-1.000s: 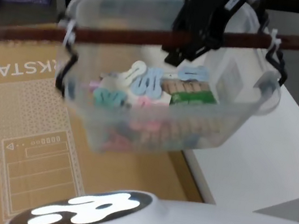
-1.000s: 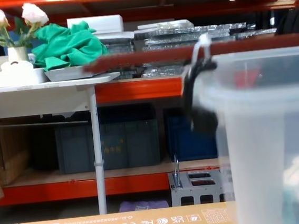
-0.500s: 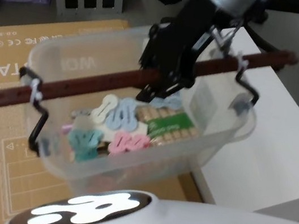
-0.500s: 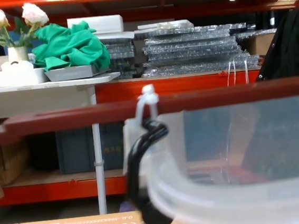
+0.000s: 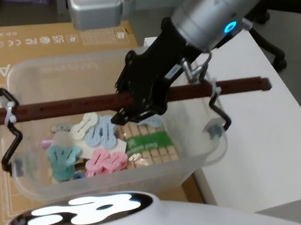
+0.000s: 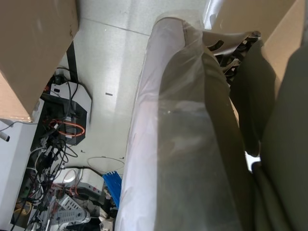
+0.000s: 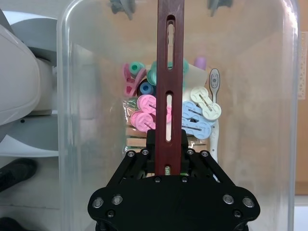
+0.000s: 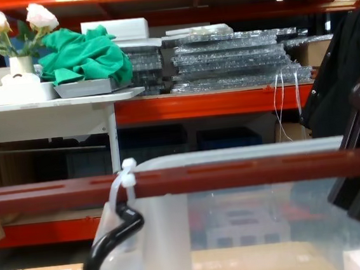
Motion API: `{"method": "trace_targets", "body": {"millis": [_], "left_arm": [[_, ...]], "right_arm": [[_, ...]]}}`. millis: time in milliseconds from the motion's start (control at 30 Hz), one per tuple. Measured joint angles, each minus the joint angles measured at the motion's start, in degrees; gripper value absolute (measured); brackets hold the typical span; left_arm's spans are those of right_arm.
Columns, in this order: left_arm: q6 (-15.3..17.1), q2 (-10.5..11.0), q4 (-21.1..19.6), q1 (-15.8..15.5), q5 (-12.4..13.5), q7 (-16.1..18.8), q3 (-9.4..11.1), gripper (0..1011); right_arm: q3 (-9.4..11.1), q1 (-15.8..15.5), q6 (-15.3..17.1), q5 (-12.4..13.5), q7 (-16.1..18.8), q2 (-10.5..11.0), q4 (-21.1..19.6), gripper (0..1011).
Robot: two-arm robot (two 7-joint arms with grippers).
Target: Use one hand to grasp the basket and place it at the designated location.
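1. Counted: one basket point(image 5: 182, 167), one bar handle point(image 5: 64, 107), two black hooks point(image 5: 13, 144), two white ties point(image 5: 9, 115). The handle is clamped mid-length by the right gripper point(image 5: 131, 109), fingers closed tight on it.
2. The basket is located over a cardboard sheet point(image 5: 11, 49), right end beside a white table point(image 5: 272, 144); a grey metal block point(image 5: 94, 2) stands behind.
3. Tub: translucent plastic, rounded rim. Bar: reddish-brown, slotted. Pastel plastic clips point(image 5: 101, 133) and one green-labelled packet point(image 5: 151, 144) are held inside.

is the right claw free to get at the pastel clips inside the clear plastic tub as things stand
Probably not: the right claw is shut on the long reddish-brown bar handle spanning the clear plastic tub, above the pastel clips.
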Motion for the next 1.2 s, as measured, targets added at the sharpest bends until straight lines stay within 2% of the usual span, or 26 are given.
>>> {"method": "trace_targets", "body": {"millis": [167, 367, 467, 600, 667, 900, 1200], "left_arm": [[0.0, 0.0, 0.0, 0.0, 0.0, 0.0, 0.0, 0], [0.0, 0.0, 0.01, 0.0, 0.0, 0.0, 0.0, 0], [0.0, 0.0, 0.01, 0.0, 0.0, 0.0, 0.0, 0], [0.0, 0.0, 0.0, 0.0, 0.0, 0.0, 0.0, 0], [0.0, 0.0, 0.0, 0.0, 0.0, 0.0, 0.0, 0], [0.0, 0.0, 0.0, 0.0, 0.0, 0.0, 0.0, 0], [0.0, 0.0, 0.0, 0.0, 0.0, 0.0, 0.0, 0]], "right_arm": [[-1.08, -1.36, 1.0, -2.54, -2.33, -0.83, 0.18, 233], [-2.34, -1.86, 1.65, -4.13, -3.56, -1.6, 0.62, 233], [-3.31, -2.26, 2.11, -5.78, -4.13, -2.55, 0.87, 233], [-4.15, -2.36, 2.36, -6.67, -4.43, -3.23, 1.31, 233], [-5.28, -2.71, 2.79, -8.45, -4.84, -4.52, 2.09, 233], [-7.1, -2.75, 3.44, -9.19, -5.13, -6.19, 3.67, 233], [-8.43, -2.15, 3.71, -9.22, -5.45, -6.75, 4.55, 233]]}}
